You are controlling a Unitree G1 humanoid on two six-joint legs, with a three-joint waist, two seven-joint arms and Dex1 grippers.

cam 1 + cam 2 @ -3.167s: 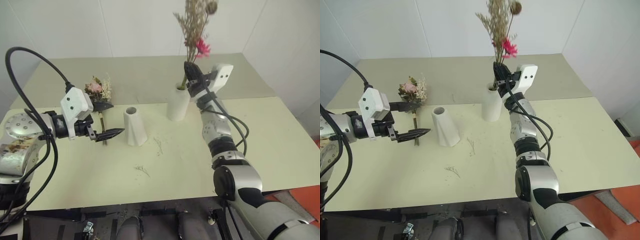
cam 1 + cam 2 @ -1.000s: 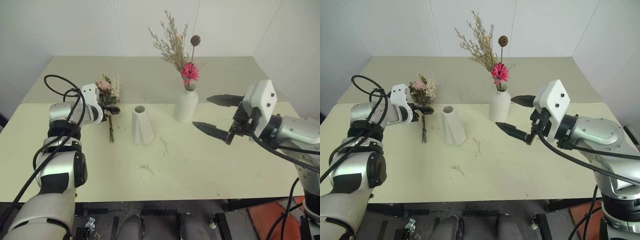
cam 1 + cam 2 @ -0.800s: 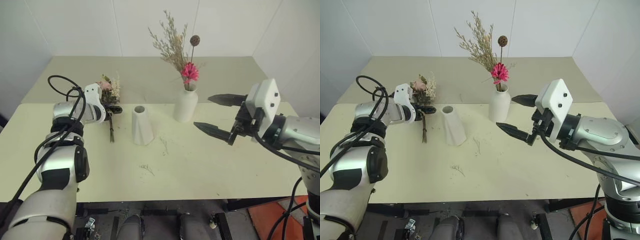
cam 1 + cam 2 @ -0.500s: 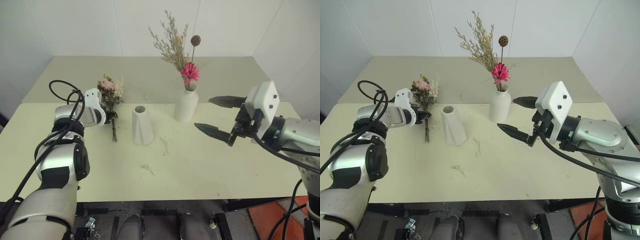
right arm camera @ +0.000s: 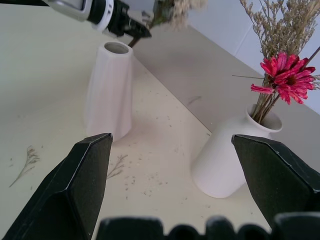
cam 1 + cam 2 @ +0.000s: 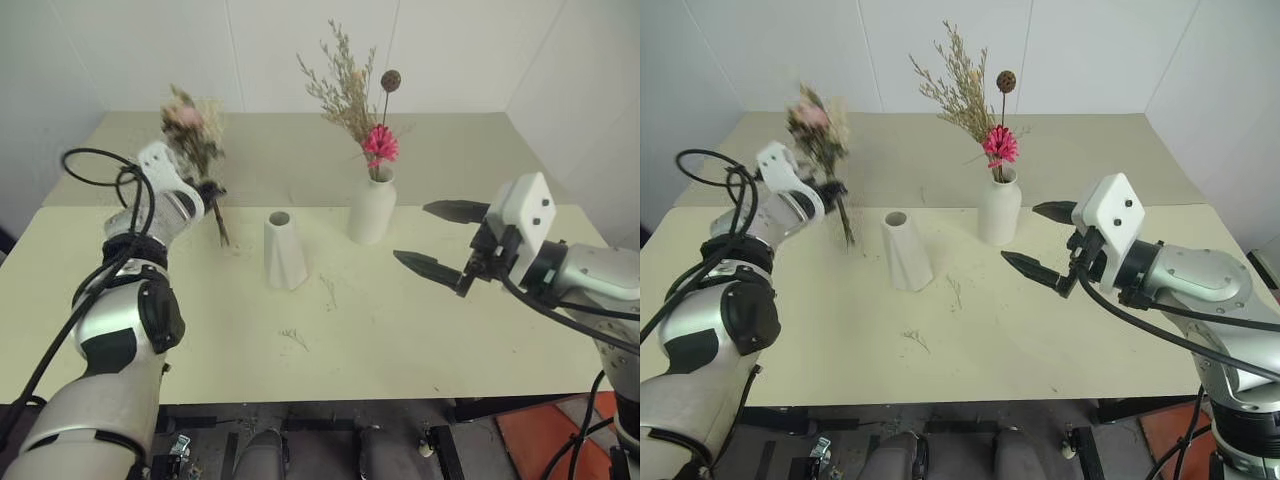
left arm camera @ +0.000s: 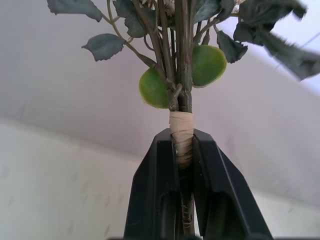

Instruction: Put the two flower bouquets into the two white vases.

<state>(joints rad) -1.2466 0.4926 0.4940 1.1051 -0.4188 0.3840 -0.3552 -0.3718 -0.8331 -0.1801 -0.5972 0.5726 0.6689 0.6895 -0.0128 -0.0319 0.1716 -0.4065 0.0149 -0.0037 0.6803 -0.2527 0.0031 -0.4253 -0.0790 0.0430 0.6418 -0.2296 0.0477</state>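
Gripping rose bouquet [image 6: 190, 125] aloft, left gripper [image 6: 213, 190]; faceted vase [image 6: 283, 250] empty.

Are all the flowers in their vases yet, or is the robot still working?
Halfway. The bouquet with the magenta daisy already stands in the taller vase. The left gripper is shut on the rose bouquet, holding it up above the table. The shorter vase is empty, so that bunch has yet to go in. The right gripper hangs open, holding nothing.

Pale green table [image 6: 420, 350] against seemingly plain white walls [image 6: 150, 50].
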